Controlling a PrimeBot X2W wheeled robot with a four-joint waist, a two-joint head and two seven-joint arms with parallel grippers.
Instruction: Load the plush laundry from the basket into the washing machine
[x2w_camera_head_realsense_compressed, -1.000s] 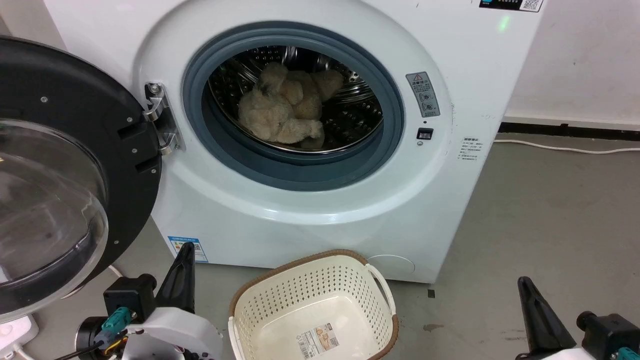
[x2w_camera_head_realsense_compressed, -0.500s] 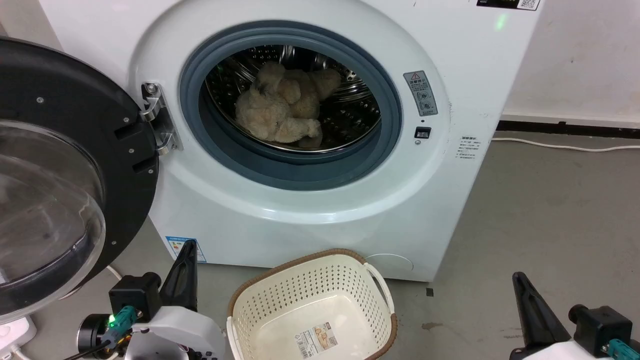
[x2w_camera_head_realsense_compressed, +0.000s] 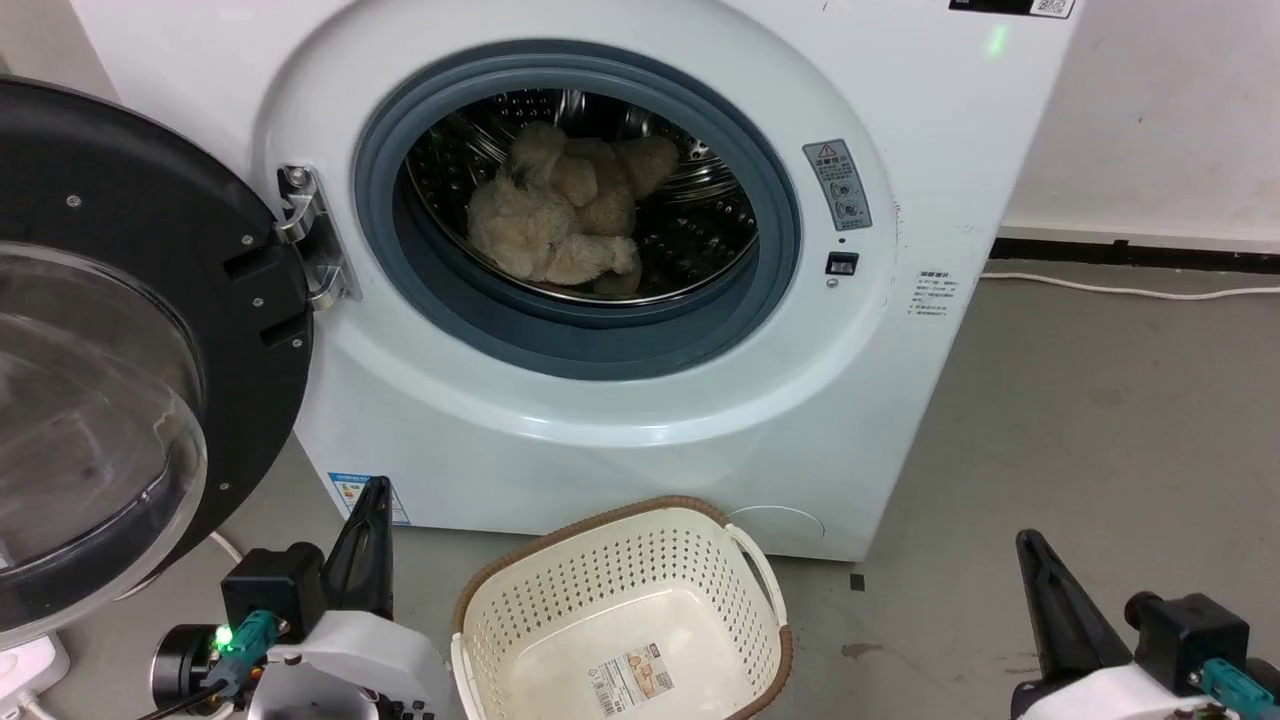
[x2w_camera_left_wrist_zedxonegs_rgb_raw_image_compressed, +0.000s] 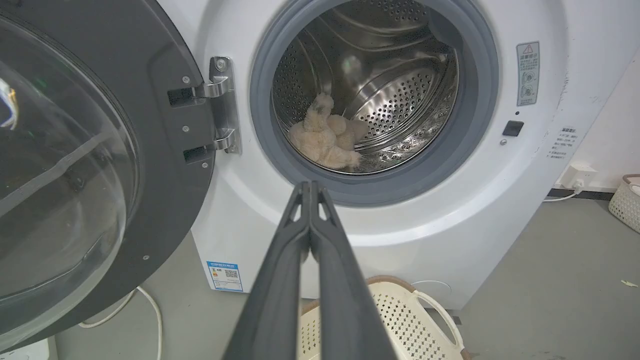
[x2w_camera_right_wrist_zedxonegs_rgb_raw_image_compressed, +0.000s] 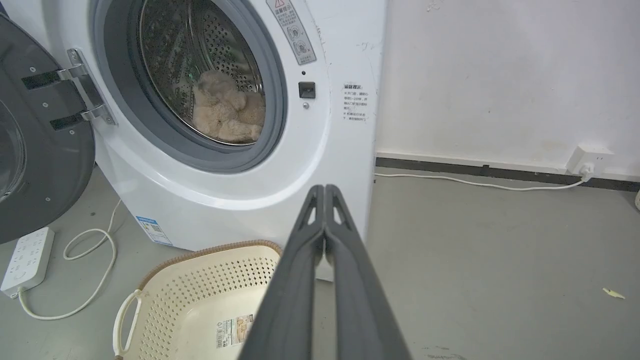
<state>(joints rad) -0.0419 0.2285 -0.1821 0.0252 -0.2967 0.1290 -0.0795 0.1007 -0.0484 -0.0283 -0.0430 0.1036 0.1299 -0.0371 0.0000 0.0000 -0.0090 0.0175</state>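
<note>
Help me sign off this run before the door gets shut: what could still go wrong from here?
1. The plush laundry lies low toward the drum front, one limb near the grey seal; shutting the door might pinch it.
2. The basket stands on the floor right before the washing machine; rolling forward may knock it.
3. A cable and power strip lie on the floor by the open door; wheels could snag them.

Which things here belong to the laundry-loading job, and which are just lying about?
Job:
plush laundry, already inside the machine
basket, empty
washing machine, its door open

Lying about:
power strip
wall socket
small scrap
</note>
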